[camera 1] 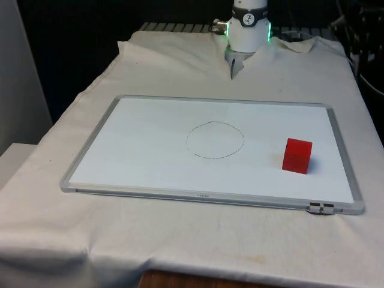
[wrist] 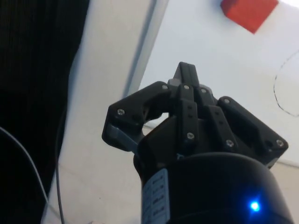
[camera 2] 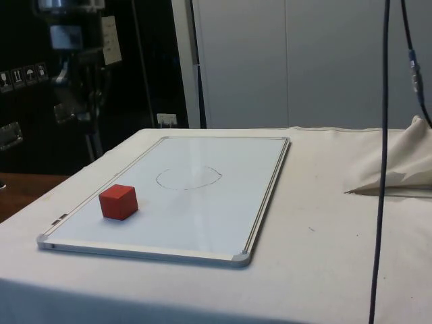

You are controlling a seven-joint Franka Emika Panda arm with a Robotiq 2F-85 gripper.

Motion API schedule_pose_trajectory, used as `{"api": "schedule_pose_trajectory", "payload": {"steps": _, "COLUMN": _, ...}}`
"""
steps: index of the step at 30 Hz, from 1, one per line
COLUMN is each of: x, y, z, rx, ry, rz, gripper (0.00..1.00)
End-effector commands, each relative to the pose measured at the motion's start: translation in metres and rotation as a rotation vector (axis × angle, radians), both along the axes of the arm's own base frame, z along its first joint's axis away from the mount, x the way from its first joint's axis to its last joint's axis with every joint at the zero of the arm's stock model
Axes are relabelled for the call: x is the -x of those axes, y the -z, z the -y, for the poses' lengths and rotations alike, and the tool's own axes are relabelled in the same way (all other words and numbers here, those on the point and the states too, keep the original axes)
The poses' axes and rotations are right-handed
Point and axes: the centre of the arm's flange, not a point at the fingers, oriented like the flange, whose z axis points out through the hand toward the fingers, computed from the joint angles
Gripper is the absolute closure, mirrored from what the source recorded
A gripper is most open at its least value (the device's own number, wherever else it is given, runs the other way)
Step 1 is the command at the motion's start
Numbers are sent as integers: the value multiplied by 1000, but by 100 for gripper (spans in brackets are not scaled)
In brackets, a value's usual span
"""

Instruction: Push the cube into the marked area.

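Because the red cube [camera 1: 297,155] looks small, rigid and light, and sits on a smooth whiteboard [camera 1: 144,162], I judge it will slide easily; press low on the face away from the drawn circle [camera 1: 215,140]. It rests toward the front view's right, apart from the circle. The hand [wrist: 186,74] has its fingers closed together, holding nothing

A table [camera 1: 72,240] wears a white cloth [camera 2: 324,243]; a big whiteboard [camera 1: 150,162] lies flat on the cloth; a red cube [camera 1: 297,155] sits on the whiteboard.
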Motion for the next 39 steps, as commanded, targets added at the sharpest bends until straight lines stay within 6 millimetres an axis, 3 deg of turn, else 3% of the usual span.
{"api": "schedule_pose_trajectory", "payload": {"steps": 1, "x": -4, "y": 7, "z": -4, "rx": -10, "ry": 4, "rz": -2, "gripper": 100}}
{"api": "schedule_pose_trajectory", "payload": {"steps": 15, "x": -26, "y": 58, "z": -4, "rx": -17, "ry": 35, "rz": -2, "gripper": 100}}
{"api": "schedule_pose_trajectory", "payload": {"steps": 25, "x": -43, "y": 94, "z": 11, "rx": -38, "ry": 66, "rz": -2, "gripper": 100}}
{"api": "schedule_pose_trajectory", "payload": {"steps": 32, "x": -45, "y": 122, "z": 23, "rx": -29, "ry": 69, "rz": -3, "gripper": 100}}
{"api": "schedule_pose_trajectory", "payload": {"steps": 39, "x": -42, "y": 136, "z": 24, "rx": -19, "ry": 74, "rz": -5, "gripper": 100}}
